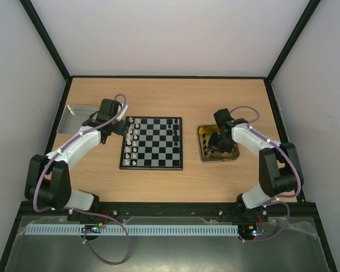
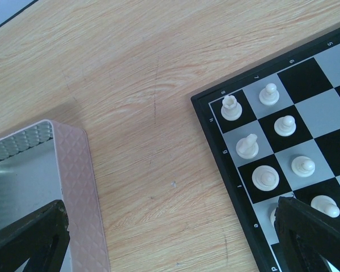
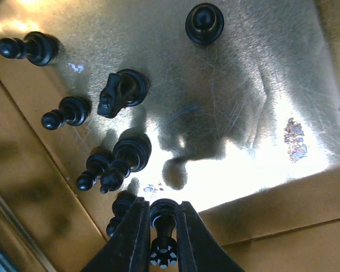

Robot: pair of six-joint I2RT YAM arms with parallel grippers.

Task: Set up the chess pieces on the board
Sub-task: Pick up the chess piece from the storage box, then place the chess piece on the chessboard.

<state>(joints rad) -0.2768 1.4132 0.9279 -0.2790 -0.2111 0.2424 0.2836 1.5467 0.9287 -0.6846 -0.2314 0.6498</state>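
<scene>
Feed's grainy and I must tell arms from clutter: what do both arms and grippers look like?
They match: the left arm and right arm have white shells between chunky black joints, with a thin lilac cable looping along each. The left gripper and right gripper have plain black tapering fingers.

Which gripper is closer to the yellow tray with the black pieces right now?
Right. The right gripper is down inside the yellow tray, fingers pinching a black piece. The left gripper hovers open beyond the board, between its left edge and the silver tray.
</scene>
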